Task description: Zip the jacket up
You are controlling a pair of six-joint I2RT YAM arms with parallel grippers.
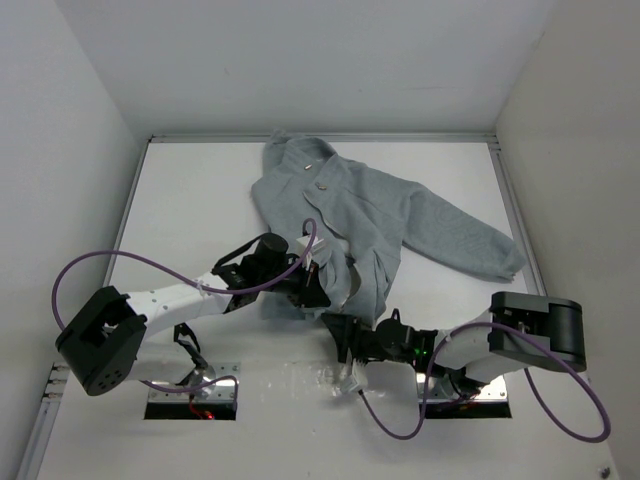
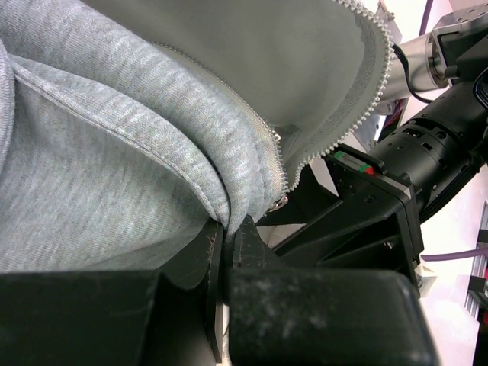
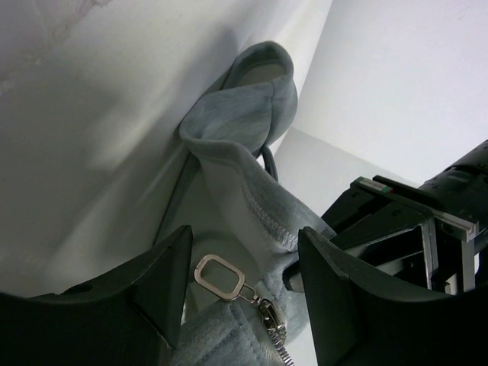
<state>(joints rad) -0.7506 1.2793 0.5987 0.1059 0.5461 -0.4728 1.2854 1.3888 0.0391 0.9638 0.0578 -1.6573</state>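
On the white table (image 1: pixel 190 210), the light grey fleece jacket (image 1: pixel 390 215) was spread from centre to far side. Its near hem was pinched by the closed left tool (image 2: pixel 229 236). The silver metal zipper pull (image 3: pixel 221 273) was framed, untouched, by the open right tool (image 3: pixel 244 255).

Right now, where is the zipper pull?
In the right wrist view, the zipper pull lies between the fingers of the open right gripper, at the hem of the jacket, beside the left gripper.

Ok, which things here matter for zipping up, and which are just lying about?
Job: jacket, its zipper pull, left gripper shut on the fabric, right gripper open around the pull.
Just there: purple cables, table.
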